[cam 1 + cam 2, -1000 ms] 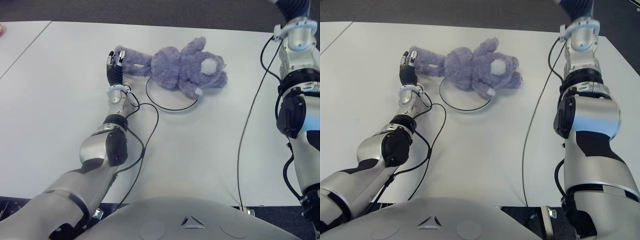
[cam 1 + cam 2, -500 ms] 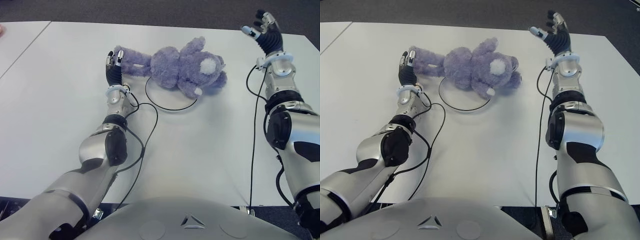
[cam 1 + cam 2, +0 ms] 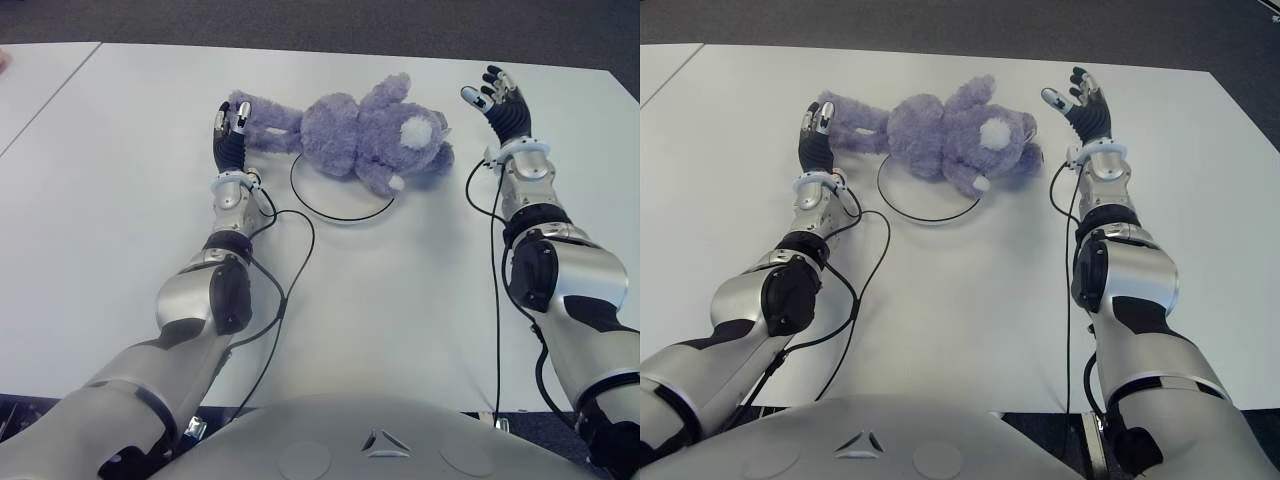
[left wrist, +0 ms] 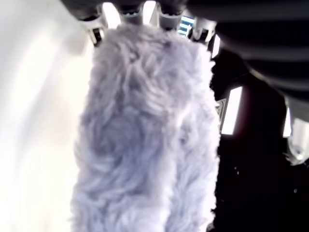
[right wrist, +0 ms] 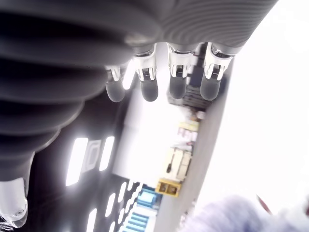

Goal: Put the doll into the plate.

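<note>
You have one doll (image 3: 365, 132) lying across one plate's (image 3: 340, 212) far rim. Your left hand (image 3: 230, 135) grips its limb; your right hand (image 3: 500, 100), fingers spread, holds nothing beside its head.

lilac doll (image 3: 350, 130), white muzzle, white table (image 3: 120, 220)

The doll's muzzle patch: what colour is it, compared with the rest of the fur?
White, on a lavender-purple doll; clearest in the left eye view.

The right hand (image 3: 497, 98) has come down and nearer, now spread open just beside the doll's (image 3: 365, 130) head.
</note>
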Tool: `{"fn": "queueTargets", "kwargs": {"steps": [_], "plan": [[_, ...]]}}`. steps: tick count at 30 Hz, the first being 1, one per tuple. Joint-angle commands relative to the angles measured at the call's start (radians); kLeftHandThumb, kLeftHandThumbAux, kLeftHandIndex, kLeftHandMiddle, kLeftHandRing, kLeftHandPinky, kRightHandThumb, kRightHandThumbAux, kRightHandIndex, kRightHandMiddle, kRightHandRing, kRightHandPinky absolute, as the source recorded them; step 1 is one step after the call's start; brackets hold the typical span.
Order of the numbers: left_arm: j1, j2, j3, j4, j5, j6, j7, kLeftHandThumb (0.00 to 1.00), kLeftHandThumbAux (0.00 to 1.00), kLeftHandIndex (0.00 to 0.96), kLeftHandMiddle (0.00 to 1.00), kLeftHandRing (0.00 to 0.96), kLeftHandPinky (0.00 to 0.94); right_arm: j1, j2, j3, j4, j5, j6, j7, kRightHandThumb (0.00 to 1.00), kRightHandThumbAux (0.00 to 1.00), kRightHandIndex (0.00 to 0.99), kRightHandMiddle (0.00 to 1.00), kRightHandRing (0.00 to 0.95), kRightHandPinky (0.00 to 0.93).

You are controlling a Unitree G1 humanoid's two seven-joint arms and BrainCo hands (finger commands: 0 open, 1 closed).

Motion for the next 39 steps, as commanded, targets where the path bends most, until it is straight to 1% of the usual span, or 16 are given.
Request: {"fn": "queueTargets", "kwargs": {"steps": [1, 11, 17, 21, 28, 35, 39], "plan": [[0.192, -0.012, -0.001, 0.126, -0.002, 0.112, 0.03, 0.0, 0.461, 0.0, 0.074, 0.071, 0.037, 0.042, 0.043, -0.025, 0.015, 0.029, 0.03, -0.001, 0.0, 0.571, 0.065, 0.055, 0.027, 0.011], [0.203, -0.007, -0.036, 0.125, 0.017, 0.08, 0.031, 0.0, 0.453, 0.0, 0.072, 0.071, 0.042, 0.073, 0.096, -0.046, 0.014, 0.032, 0.016, 0.005, 0.0, 0.559, 0.087, 0.074, 0.041, 0.024], [0.215, 0.003, -0.043, 0.126, 0.021, 0.065, 0.002, 0.0, 0.439, 0.0, 0.07, 0.071, 0.056, 0.089, 0.121, -0.062, 0.012, 0.041, 0.011, 0.024, 0.0, 0.562, 0.094, 0.08, 0.049, 0.036], [0.218, 0.003, -0.046, 0.126, 0.016, 0.054, -0.016, 0.0, 0.431, 0.0, 0.068, 0.071, 0.059, 0.099, 0.137, -0.078, 0.013, 0.051, 0.021, 0.035, 0.0, 0.574, 0.096, 0.083, 0.052, 0.041], [0.22, 0.004, -0.044, 0.124, 0.006, 0.052, -0.03, 0.0, 0.421, 0.0, 0.069, 0.069, 0.046, 0.115, 0.167, -0.113, 0.015, 0.081, 0.04, 0.058, 0.0, 0.591, 0.085, 0.077, 0.053, 0.045], [0.217, 0.008, -0.057, 0.126, 0.019, 0.068, -0.009, 0.0, 0.432, 0.0, 0.072, 0.071, 0.041, 0.119, 0.175, -0.129, 0.015, 0.097, 0.053, 0.069, 0.0, 0.59, 0.073, 0.072, 0.054, 0.055], [0.216, 0.01, -0.052, 0.126, 0.013, 0.075, -0.011, 0.0, 0.433, 0.0, 0.071, 0.07, 0.043, 0.134, 0.182, -0.141, 0.014, 0.109, 0.051, 0.08, 0.0, 0.595, 0.074, 0.074, 0.058, 0.06]]}}
